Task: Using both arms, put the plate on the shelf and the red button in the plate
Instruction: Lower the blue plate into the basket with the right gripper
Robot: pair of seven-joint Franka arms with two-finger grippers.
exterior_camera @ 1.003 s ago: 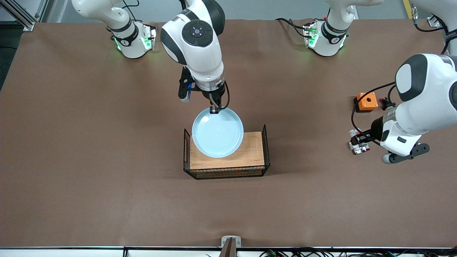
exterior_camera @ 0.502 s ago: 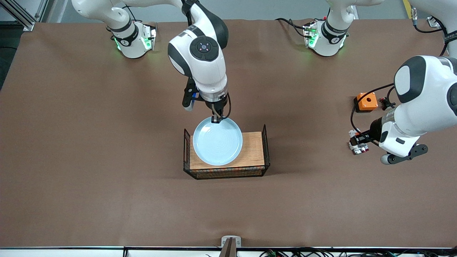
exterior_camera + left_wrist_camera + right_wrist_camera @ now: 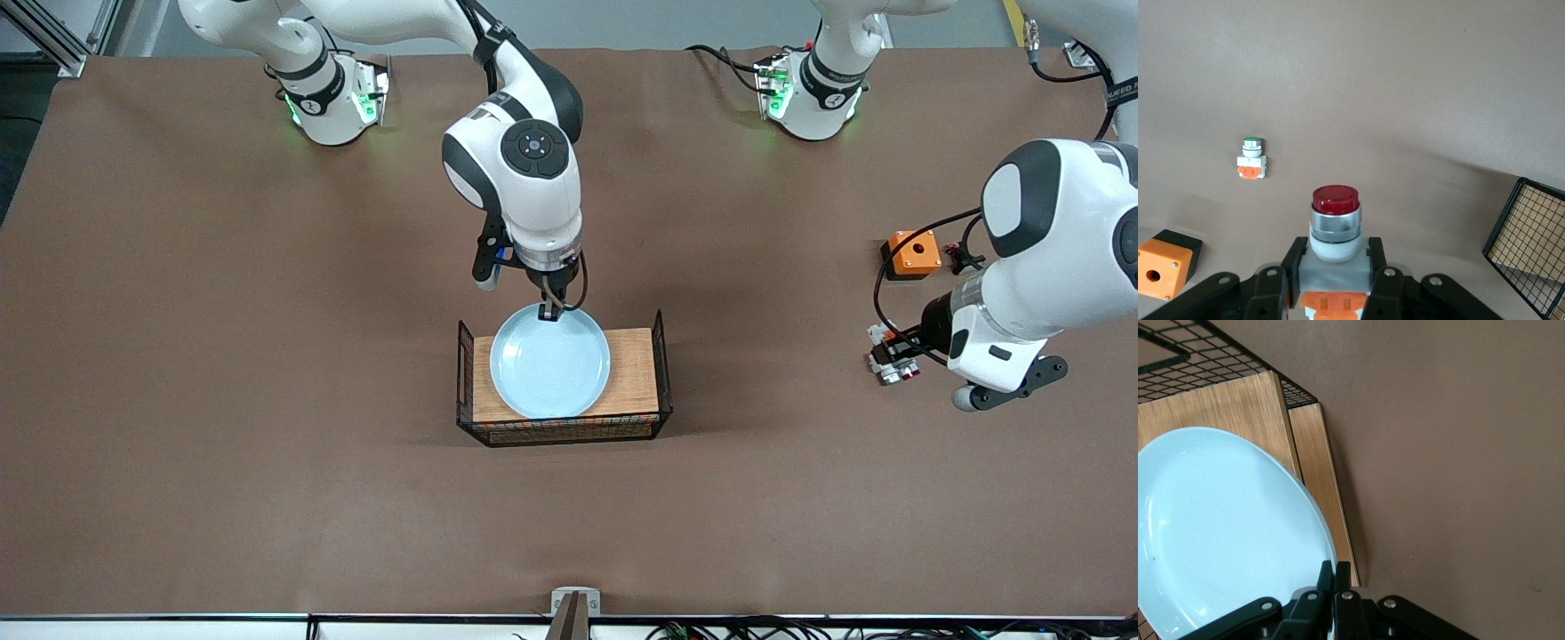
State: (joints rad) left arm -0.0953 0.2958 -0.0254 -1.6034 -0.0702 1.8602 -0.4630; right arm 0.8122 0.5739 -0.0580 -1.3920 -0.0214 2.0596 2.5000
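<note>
A: Holding the plate (image 3: 549,363) by its rim, the right gripper (image 3: 553,311) stood over the wooden tray (image 3: 633,373), its jaws pinched narrow on the rim edge nearest the robots' bases. The pale blue plate lay over the middle of the tray's wooden floor, between the two black wire-mesh end walls (image 3: 660,348). In the right wrist view the plate (image 3: 1225,527) covered most of the boards, with the closed fingers (image 3: 1335,577) meeting at its rim.

B: Where was the red button, and what held it?

A: The red button (image 3: 1335,223) sat upright between the jaws of the left gripper (image 3: 1335,280), which were closed on its white body, dark red cap uppermost. In the front view that gripper (image 3: 892,360) was over bare table toward the left arm's end, well apart from the tray.

B: What else lay at that end?

A: An orange box (image 3: 914,252) with a hole in its top rested on the table, farther from the front camera than the spot under the left gripper. The left wrist view also showed a second small white-and-orange module (image 3: 1252,159) with a green cap, standing apart from the orange box (image 3: 1165,262).
</note>
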